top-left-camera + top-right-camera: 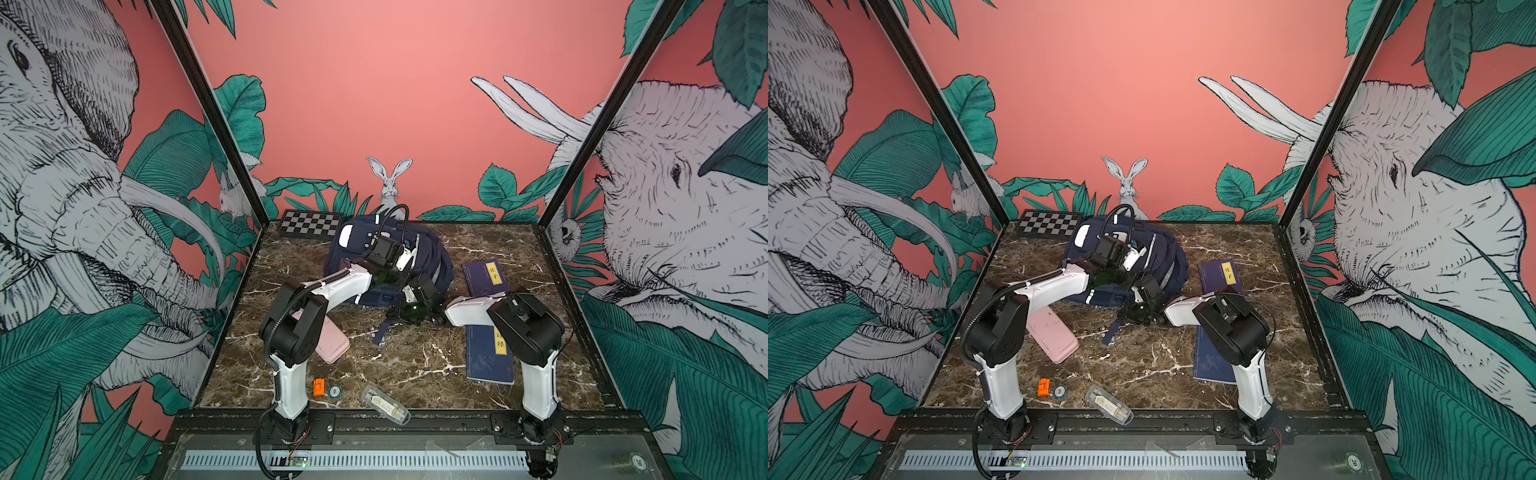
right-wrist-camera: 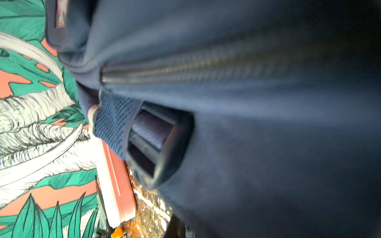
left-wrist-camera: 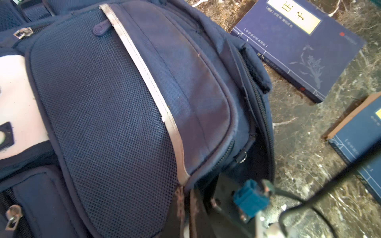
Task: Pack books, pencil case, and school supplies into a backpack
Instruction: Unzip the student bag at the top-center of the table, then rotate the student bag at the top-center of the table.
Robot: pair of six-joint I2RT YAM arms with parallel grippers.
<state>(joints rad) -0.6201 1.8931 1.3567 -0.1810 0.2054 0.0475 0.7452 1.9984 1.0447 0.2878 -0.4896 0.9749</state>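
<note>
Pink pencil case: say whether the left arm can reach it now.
Probably not yet. The left tool seems shut on the backpack, and the pink pencil case lies partly under that arm's own elbow, so it would have to let go and fold back.

Chessboard [image 1: 309, 224] back corner; marble tabletop [image 1: 415, 361].

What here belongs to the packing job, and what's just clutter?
Job: backpack; far book; near book; pink pencil case; orange item and clear tube, both likely supplies.

Lying about: chessboard; round chip, probably.
</note>
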